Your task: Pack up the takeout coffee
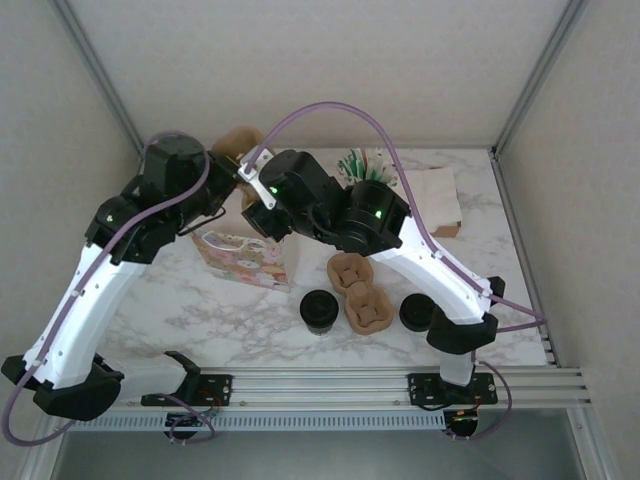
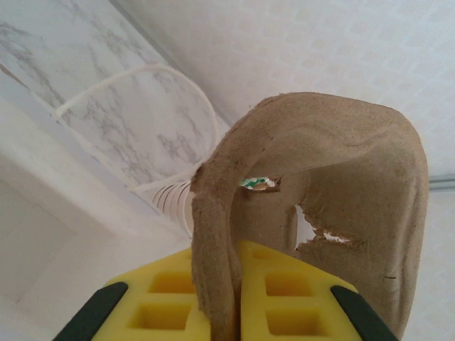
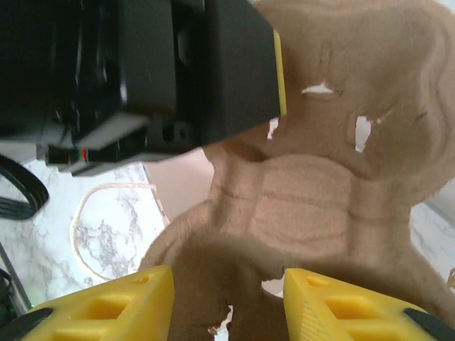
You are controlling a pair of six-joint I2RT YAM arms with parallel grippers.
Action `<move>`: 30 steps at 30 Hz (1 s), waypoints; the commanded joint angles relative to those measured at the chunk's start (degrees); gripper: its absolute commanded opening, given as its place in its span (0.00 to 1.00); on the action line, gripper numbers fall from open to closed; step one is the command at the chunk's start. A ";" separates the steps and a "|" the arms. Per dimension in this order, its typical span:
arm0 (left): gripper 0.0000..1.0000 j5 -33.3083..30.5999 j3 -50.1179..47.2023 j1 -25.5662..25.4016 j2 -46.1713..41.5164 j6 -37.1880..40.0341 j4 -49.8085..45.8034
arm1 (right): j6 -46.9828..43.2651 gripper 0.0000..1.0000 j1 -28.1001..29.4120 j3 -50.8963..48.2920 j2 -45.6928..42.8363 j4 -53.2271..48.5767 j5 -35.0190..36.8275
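Marble tabletop (image 1: 200,320) under plain white walls, seen from above. The takeout coffee (image 1: 320,311) stands well apart from the left gripper (image 1: 222,165) and the right gripper (image 1: 250,178), on the arm-base side of both. A patterned paper bag (image 1: 248,258) sits between it and them. A pulp tray (image 1: 358,292) lies just beside the cup, on the side away from the bag. Both grippers meet at a second, lifted pulp carrier (image 1: 240,145).

I judge the coffee light to middling in weight. Its thin wall would crush under a hard squeeze, and the lid could pop off. A gentle hold around the wall just below the lid looks safest. It stands upright, black lid on top, long axis vertical.

From the left wrist, the left gripper is clenched on the pulp carrier's edge, and the sheet rises away beyond the fingertips.

From the right wrist, the right gripper's yellow fingers stand apart, astride the carrier's near lobe. Whether they pinch it I cannot tell. The left gripper's black body sits beyond them, up and to the left.
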 commanded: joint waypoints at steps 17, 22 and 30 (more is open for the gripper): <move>0.00 -17.46 13.36 -14.94 9.79 6.02 -11.08 | 19.37 0.47 -0.07 -12.58 -12.79 0.52 4.10; 0.00 -17.89 14.33 -16.43 11.01 5.93 -11.53 | 23.04 0.46 -0.72 -12.69 -12.45 -2.73 5.95; 0.00 -17.09 16.20 -17.42 12.91 5.57 -12.89 | 25.07 0.45 -1.31 -14.98 -13.02 -3.64 6.65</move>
